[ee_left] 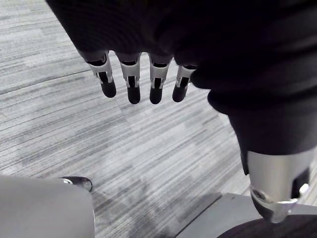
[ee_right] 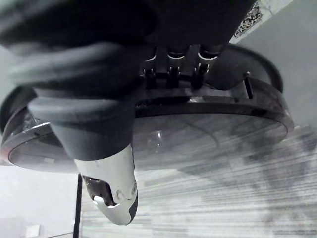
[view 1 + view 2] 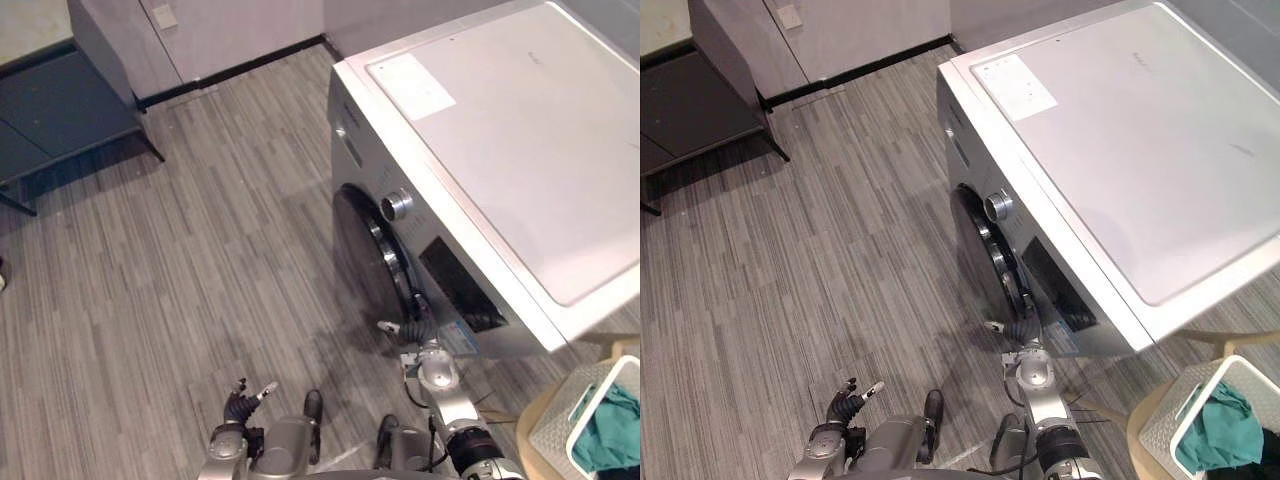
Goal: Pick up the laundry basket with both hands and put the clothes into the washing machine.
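Right hand [image 3: 418, 320] at washer door [image 3: 362, 250] rim (grip can't be told), left hand [image 1: 131, 79] loose, straight-fingered over floor [image 3: 200, 250], basket [image 3: 560, 425] apart

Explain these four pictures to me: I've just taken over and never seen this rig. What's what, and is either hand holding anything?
The two wide pictures come from the robot's head, looking down. They show a washing machine on the floor and, at the lower right, a white laundry basket with teal clothes in it. The two close pictures come from cameras on the wrists. The left hand hangs open above the floor, holding nothing. The right hand is at the rim of the machine's round door; whether it has hold of it cannot be seen.
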Controlling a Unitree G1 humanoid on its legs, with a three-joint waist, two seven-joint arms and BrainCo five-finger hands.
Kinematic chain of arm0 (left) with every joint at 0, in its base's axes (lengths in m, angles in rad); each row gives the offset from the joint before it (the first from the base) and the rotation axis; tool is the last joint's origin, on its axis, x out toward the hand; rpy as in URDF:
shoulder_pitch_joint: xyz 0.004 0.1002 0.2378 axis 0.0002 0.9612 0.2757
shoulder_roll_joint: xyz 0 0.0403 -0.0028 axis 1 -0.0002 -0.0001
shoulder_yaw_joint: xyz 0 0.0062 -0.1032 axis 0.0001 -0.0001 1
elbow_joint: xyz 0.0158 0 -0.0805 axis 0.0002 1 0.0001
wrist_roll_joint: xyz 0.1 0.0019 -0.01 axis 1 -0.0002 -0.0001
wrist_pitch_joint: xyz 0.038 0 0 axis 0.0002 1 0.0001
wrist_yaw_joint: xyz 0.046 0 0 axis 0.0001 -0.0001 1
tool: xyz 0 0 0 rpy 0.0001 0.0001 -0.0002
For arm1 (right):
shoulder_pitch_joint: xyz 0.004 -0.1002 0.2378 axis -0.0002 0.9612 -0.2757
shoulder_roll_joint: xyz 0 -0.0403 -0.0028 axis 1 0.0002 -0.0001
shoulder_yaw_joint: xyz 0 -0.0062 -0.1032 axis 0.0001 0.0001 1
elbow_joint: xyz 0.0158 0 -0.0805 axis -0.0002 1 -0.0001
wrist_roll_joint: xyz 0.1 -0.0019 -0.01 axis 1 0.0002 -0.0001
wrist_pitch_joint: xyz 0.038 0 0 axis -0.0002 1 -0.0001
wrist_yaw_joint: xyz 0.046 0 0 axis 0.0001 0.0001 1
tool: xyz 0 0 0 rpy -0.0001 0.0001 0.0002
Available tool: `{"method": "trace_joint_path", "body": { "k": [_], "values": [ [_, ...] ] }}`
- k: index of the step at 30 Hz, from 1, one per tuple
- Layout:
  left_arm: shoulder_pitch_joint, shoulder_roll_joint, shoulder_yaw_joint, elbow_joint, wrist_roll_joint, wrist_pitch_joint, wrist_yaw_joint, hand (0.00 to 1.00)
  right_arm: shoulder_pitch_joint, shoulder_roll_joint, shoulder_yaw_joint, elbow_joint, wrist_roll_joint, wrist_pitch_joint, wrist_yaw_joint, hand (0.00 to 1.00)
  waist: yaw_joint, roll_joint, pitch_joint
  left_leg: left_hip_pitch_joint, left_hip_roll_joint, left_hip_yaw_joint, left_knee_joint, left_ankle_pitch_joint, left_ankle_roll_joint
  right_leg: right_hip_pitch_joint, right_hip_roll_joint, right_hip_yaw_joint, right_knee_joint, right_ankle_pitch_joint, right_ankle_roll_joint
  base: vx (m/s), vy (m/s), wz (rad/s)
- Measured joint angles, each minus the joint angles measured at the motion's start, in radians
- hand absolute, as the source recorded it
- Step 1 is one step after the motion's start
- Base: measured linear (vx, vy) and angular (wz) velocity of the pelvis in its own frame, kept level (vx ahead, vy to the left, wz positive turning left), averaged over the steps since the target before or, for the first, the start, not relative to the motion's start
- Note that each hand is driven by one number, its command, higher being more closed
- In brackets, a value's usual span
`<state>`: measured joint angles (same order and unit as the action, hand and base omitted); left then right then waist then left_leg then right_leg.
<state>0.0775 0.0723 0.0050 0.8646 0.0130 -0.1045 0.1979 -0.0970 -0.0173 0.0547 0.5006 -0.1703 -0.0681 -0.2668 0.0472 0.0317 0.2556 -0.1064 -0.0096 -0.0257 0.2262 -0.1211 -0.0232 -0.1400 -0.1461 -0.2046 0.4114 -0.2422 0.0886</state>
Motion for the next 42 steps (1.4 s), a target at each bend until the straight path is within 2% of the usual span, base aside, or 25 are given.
{"method": "trace_joint_path", "body": {
  "k": [1, 2, 3, 4, 6, 11, 14, 19, 22, 24, 25, 28, 31, 33, 35, 37, 40, 42],
  "values": [
    [0.000, 0.000, -0.001, 0.000, 0.000, -0.001, 0.000, 0.00, 0.000, 0.002, 0.007, -0.013, 0.000, -0.001, 0.001, 0.00, 0.001, 0.002, -0.001, 0.003, 0.005, 0.001, 0.001, 0.000, 0.000, 0.001, 0.011, 0.010, -0.053, 0.004, 0.000, 0.08, -0.070, -0.01],
    [0.000, 0.002, -0.002, 0.000, 0.001, -0.001, -0.001, 0.00, -0.003, 0.008, 0.018, -0.028, 0.000, -0.005, 0.005, 0.00, 0.004, -0.002, -0.002, 0.005, 0.001, 0.000, 0.001, -0.002, -0.001, 0.001, 0.020, 0.016, -0.146, 0.058, -0.016, 0.08, -0.123, 0.23],
    [-0.003, -0.002, -0.005, 0.000, 0.001, 0.000, -0.002, 0.00, -0.010, 0.007, 0.018, -0.038, 0.001, -0.005, 0.006, 0.00, 0.001, 0.010, 0.004, 0.007, -0.004, -0.010, 0.001, -0.010, -0.001, 0.000, 0.018, 0.007, -0.168, 0.116, -0.022, 0.09, -0.131, 0.29],
    [0.000, -0.013, -0.012, -0.003, 0.001, -0.001, -0.002, 0.00, -0.016, 0.000, 0.018, -0.038, 0.002, -0.005, 0.007, 0.00, -0.002, 0.025, 0.005, 0.006, 0.004, -0.012, 0.000, -0.010, -0.002, 0.003, 0.026, 0.004, -0.171, 0.123, -0.023, 0.09, -0.114, 0.24],
    [0.006, -0.029, -0.014, -0.012, 0.001, -0.002, -0.002, 0.00, -0.025, 0.000, 0.025, -0.038, 0.007, -0.004, 0.009, 0.00, 0.017, 0.043, 0.004, 0.010, 0.017, -0.013, -0.007, -0.010, -0.002, 0.004, 0.037, 0.001, -0.172, 0.123, -0.023, 0.06, -0.082, -0.02],
    [0.006, -0.029, -0.024, -0.013, 0.000, -0.002, -0.003, 0.00, -0.031, 0.011, 0.043, -0.037, 0.114, -0.004, 0.012, 0.00, 0.020, 0.044, 0.005, 0.030, 0.022, -0.022, -0.037, -0.009, -0.003, 0.015, 0.040, -0.013, -0.176, 0.126, -0.025, 0.01, -0.032, 0.05],
    [0.006, -0.027, -0.035, -0.013, 0.000, -0.002, -0.003, 0.00, -0.063, 0.011, 0.051, -0.021, 0.170, -0.005, 0.022, 0.00, 0.021, 0.044, 0.005, 0.030, 0.018, -0.022, -0.046, -0.006, -0.007, 0.027, 0.040, -0.012, -0.215, 0.158, -0.022, -0.06, 0.058, -0.03],
    [0.005, -0.023, -0.056, -0.021, -0.001, -0.002, -0.002, 0.00, -0.132, 0.008, 0.147, 0.042, 0.249, -0.027, 0.022, 0.00, 0.022, 0.040, 0.005, 0.010, 0.007, -0.026, -0.045, 0.007, -0.004, 0.037, 0.038, -0.014, -0.279, 0.211, -0.021, -0.10, 0.045, 0.00],
    [0.001, -0.007, -0.091, -0.040, -0.003, -0.002, -0.002, 0.00, -0.196, 0.010, 0.289, 0.088, 0.309, -0.031, 0.026, 0.00, 0.028, 0.037, 0.007, -0.020, 0.005, -0.054, -0.040, 0.028, -0.009, 0.021, 0.038, -0.033, -0.277, 0.219, -0.032, -0.19, -0.028, 0.22],
    [-0.021, -0.009, -0.120, -0.070, -0.006, -0.002, -0.001, 0.00, -0.295, 0.028, 0.359, 0.142, 0.360, -0.031, 0.026, 0.00, 0.072, 0.049, 0.018, -0.057, 0.009, -0.106, -0.037, 0.041, -0.019, 0.007, 0.043, -0.078, -0.269, 0.216, -0.050, -0.24, -0.086, 0.51],
    [-0.026, -0.010, -0.127, -0.084, -0.006, -0.003, -0.001, 0.00, -0.324, 0.033, 0.371, 0.149, 0.365, -0.031, 0.026, 0.00, 0.082, 0.055, 0.025, -0.064, 0.011, -0.127, -0.039, 0.040, -0.020, 0.006, 0.045, -0.098, -0.264, 0.211, -0.060, -0.19, -0.109, 0.83],
    [-0.053, -0.010, -0.133, -0.132, -0.008, -0.011, 0.000, 0.00, -0.526, 0.105, 0.424, 0.149, 0.371, -0.047, 0.083, 0.00, 0.150, 0.080, 0.064, -0.104, 0.008, -0.227, -0.047, 0.059, -0.047, -0.024, 0.033, -0.197, -0.195, 0.186, -0.077, -0.17, -0.118, 0.93],
    [-0.058, -0.009, -0.134, -0.174, -0.012, -0.017, 0.003, 0.00, -0.637, 0.145, 0.388, 0.123, 0.370, -0.081, 0.094, 0.00, 0.190, 0.097, 0.078, -0.130, -0.001, -0.278, -0.068, 0.093, -0.061, -0.050, -0.002, -0.277, -0.119, 0.134, -0.078, -0.11, -0.096, 0.97],
    [-0.049, -0.007, -0.133, -0.200, -0.012, -0.023, 0.005, 0.00, -0.669, 0.144, 0.321, 0.077, 0.371, -0.090, 0.091, 0.00, 0.217, 0.095, 0.080, -0.150, -0.009, -0.303, -0.094, 0.126, -0.071, -0.081, -0.037, -0.324, -0.054, 0.091, -0.069, -0.07, -0.104, 0.93],
    [-0.026, -0.007, -0.130, -0.217, -0.020, -0.024, 0.004, 0.00, -0.688, 0.142, 0.247, 0.047, 0.379, -0.089, 0.061, 0.00, 0.219, 0.082, 0.089, -0.172, -0.014, -0.303, -0.115, 0.157, -0.083, -0.118, -0.067, -0.343, 0.002, 0.063, -0.067, -0.04, -0.074, 0.38],
    [-0.010, -0.008, -0.130, -0.234, -0.022, -0.023, 0.001, 0.00, -0.671, 0.126, 0.212, -0.043, 0.395, -0.083, 0.022, 0.00, 0.210, 0.061, 0.113, -0.179, -0.016, -0.288, -0.115, 0.168, -0.080, -0.146, -0.079, -0.330, 0.035, 0.056, -0.079, -0.03, -0.051, -0.12],
    [-0.029, -0.008, -0.154, -0.279, -0.022, -0.024, 0.000, 0.00, -0.597, 0.091, 0.234, -0.193, 0.395, -0.088, 0.015, 0.00, 0.195, 0.036, 0.134, -0.187, -0.007, -0.266, -0.103, 0.169, -0.078, -0.164, -0.066, -0.301, 0.030, 0.062, -0.087, -0.02, -0.053, -0.33],
    [-0.099, -0.007, -0.173, -0.307, -0.020, -0.024, -0.001, 0.00, -0.492, 0.042, 0.313, -0.306, 0.394, -0.110, 0.032, 0.00, 0.160, 0.018, 0.146, -0.207, 0.017, -0.233, -0.102, 0.169, -0.078, -0.188, -0.029, -0.268, -0.014, 0.097, -0.100, -0.03, -0.049, -0.55]
  ]
}}
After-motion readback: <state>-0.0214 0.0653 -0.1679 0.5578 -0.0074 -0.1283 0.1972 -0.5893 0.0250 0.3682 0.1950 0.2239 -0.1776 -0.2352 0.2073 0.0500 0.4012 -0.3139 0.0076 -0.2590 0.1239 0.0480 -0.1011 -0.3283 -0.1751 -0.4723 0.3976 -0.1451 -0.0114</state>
